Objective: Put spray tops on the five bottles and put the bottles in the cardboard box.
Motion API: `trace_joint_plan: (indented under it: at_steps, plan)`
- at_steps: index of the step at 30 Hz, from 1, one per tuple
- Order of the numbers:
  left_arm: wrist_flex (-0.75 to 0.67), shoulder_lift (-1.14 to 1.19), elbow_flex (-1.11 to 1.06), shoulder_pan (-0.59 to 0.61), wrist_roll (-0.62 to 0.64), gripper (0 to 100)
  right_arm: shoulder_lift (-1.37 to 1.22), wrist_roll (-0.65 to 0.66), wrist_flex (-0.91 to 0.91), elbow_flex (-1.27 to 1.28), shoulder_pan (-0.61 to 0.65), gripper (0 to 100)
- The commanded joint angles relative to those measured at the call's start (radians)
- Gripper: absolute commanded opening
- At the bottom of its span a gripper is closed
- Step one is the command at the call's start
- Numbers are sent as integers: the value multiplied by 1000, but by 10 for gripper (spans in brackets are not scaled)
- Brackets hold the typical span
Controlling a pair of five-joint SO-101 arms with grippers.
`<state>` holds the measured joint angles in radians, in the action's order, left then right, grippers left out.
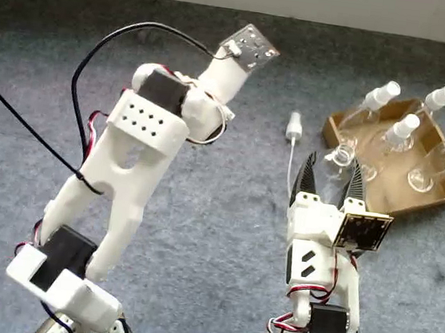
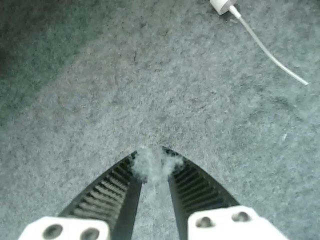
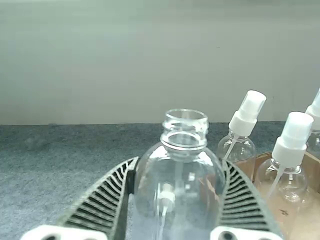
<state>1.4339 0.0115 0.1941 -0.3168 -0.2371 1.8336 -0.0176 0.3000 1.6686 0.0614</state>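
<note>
A clear bottle (image 1: pixel 340 154) with no top is held upright in the air just left of the cardboard box (image 1: pixel 387 200). My right gripper (image 1: pixel 334 165) is shut on the bottle (image 3: pixel 185 127), one finger against each side of its body. A loose white spray top (image 1: pixel 294 126) with its long tube lies on the carpet left of that bottle. Over bare carpet at the far middle my left gripper (image 2: pixel 152 162) is shut with nothing in it, and the spray top (image 2: pixel 222 5) lies well beyond its tips. Several bottles with spray tops (image 1: pixel 403 131) stand in the box.
The box (image 3: pixel 246 167) sits at the right side of the grey carpet, with capped bottles (image 3: pixel 247 120) close behind the held one. The left arm (image 1: pixel 141 137) stretches diagonally across the left half of the carpet. A pale wall runs along the far edge.
</note>
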Motion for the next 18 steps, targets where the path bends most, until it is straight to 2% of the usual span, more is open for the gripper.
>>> trace_joint_plan:
  at_steps: [1, 6, 9, 13, 18]
  plan:
    - [107, 125, 274, -45, -3, 11, 4, -12, -24, 176, -5, 159]
    - [213, 303, 522, -47, 5, 11, 4, -12, -24, 176, -5, 159]
    - [249, 404, 650, -61, 78, 11, 4, -14, -24, 176, -5, 159]
    - [249, 518, 791, -76, 150, 11, 4, -11, -24, 176, -5, 159]
    - [249, 615, 926, -131, 160, 11, 4, -12, -24, 176, -5, 159]
